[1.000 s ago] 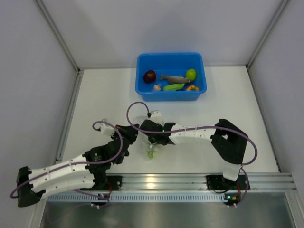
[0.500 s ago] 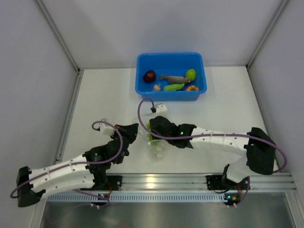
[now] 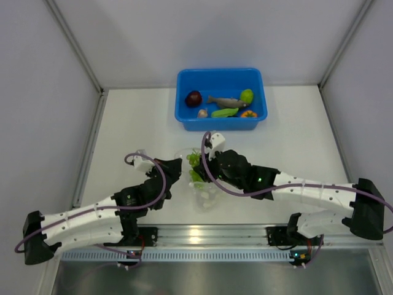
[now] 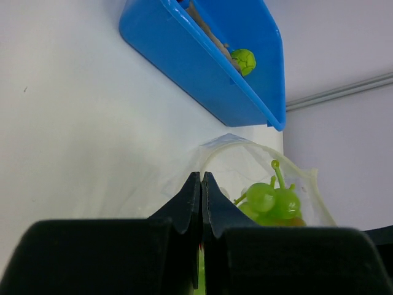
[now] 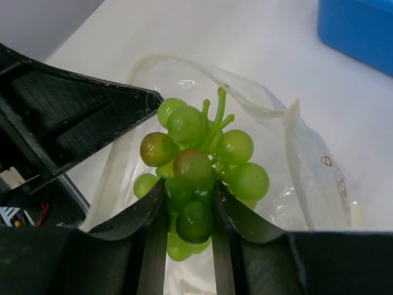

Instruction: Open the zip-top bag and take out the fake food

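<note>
The right end effector [image 5: 190, 212] clenches the grapes [image 5: 206, 157] at the bag [image 5: 310, 178] mouth; the left end effector [image 4: 201, 187] pinches the bag's rim. Held only low on the bunch, the grapes may slip back in, or snag the film and drag the bag along. Both arms reach across the bench [image 3: 295, 141], meeting near its middle.

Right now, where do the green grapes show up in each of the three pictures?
Top view: grapes at centre, just below the blue bin.
Left wrist view: grapes at lower right, against the clear bag.
Right wrist view: grapes at centre, gripped by the right pincer.
Shared landmark: the blue bin, visible in all three.
</note>
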Available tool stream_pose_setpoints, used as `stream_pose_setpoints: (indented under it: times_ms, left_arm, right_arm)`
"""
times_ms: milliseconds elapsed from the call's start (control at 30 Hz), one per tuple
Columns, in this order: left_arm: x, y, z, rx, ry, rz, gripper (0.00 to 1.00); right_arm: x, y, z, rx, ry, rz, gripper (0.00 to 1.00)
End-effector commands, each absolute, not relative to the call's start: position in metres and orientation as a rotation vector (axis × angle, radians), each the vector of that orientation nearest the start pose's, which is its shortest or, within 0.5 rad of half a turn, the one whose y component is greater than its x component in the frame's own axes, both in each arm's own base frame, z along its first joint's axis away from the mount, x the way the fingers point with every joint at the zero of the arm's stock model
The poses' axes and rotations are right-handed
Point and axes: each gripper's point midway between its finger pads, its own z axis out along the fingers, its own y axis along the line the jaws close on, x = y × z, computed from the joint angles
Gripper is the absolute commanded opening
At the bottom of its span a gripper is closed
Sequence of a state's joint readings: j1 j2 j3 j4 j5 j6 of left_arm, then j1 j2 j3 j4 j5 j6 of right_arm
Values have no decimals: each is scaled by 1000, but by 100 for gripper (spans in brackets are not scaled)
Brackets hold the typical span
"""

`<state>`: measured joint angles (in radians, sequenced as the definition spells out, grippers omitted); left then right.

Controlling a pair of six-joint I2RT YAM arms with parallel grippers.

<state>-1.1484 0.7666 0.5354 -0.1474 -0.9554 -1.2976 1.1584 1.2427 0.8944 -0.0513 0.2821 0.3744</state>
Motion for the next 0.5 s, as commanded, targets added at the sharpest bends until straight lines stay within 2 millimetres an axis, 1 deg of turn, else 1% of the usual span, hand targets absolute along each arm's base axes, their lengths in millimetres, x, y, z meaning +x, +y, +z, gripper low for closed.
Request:
stream_pose_setpoints:
  times_ms: [0,33,133,233,300,367,467]
  left_arm:
    - [223,-204,231,-741,1673,-848,0]
    - [223,-205,231,-739,1675,-847,0]
    - [223,-204,229,-733,1678,-839,0]
    - [223,-203,229,-732,1675,-836,0]
    - [223,-202,230,-729,1673,-832,0]
    - [223,-199,231,-731,1667,-821,0]
    - [224,-195,230,-734,1664,-802,0]
  right_arm:
    - [189,359,266,-568,1750,824,0]
    - [191,358,274,-554,1735,821,0]
    - [190,355,300,-539,1674,850,0]
    - [190,353,316,-542,1639,864,0]
    - [190,351,324,-543,1625,871,0]
    - [187,352,336,-542,1593,901,0]
    - [189,345,362,-500,1543,935,0]
